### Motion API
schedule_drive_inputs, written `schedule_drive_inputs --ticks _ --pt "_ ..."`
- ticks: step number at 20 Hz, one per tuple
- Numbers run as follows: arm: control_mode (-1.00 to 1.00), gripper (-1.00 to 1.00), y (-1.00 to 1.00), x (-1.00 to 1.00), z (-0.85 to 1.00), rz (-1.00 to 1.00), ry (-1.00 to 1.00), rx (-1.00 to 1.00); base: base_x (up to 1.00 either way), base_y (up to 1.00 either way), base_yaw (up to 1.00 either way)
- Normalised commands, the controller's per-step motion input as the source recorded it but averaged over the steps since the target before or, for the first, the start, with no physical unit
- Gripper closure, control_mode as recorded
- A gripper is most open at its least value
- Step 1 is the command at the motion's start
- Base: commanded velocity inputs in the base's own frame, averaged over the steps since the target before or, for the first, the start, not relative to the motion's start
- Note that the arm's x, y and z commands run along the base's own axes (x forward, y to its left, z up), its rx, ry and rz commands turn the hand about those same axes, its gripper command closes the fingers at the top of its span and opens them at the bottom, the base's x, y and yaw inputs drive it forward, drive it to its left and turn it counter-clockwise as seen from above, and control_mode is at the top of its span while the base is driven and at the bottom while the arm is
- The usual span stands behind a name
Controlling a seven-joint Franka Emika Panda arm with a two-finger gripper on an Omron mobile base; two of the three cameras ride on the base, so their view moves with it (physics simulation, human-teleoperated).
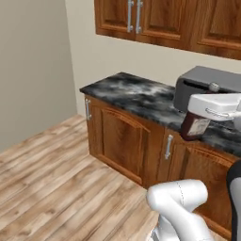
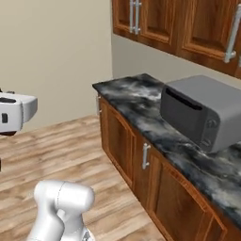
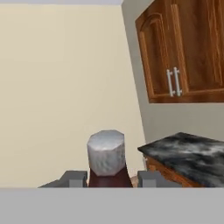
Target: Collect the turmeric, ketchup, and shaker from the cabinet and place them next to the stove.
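Gripper: your two-finger gripper [image 3: 110, 178] was clenched on the slim dark red-brown ketchup bottle [image 1: 193, 127], grey cap [image 3: 106, 152] toward the hand camera.
Place: the bottle hung in front of the grey microwave [image 1: 207, 84].
Risk: you could have clipped the dark marbled counter [image 1: 134, 94] if swung low.
Label: pale, no writing readable.

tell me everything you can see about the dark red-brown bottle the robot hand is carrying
The dark red-brown bottle is slim, with a pale label on its side and, in the hand view, a faceted mottled grey cap on top. It looks like glossy plastic or glass. It is held clear of the black marbled countertop, clamped between the fingers of the white gripper, in front of the grey microwave. In the left base view it leans slightly. Nothing but the gripper touches it.
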Motion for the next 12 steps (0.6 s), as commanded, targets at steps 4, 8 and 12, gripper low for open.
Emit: schedule_drive_inputs --ticks 4,8,12 --pt "1.0 1.0 0.0 0.0 0.0 0.0 0.0 0.0 0.28 0.23 0.49" --pt "1.0 1.0 0.0 0.0 0.0 0.0 0.0 0.0 0.3 0.29 0.46" --pt "1.0 1.0 0.0 0.0 0.0 0.0 0.0 0.0 0.2 0.38 0.44"
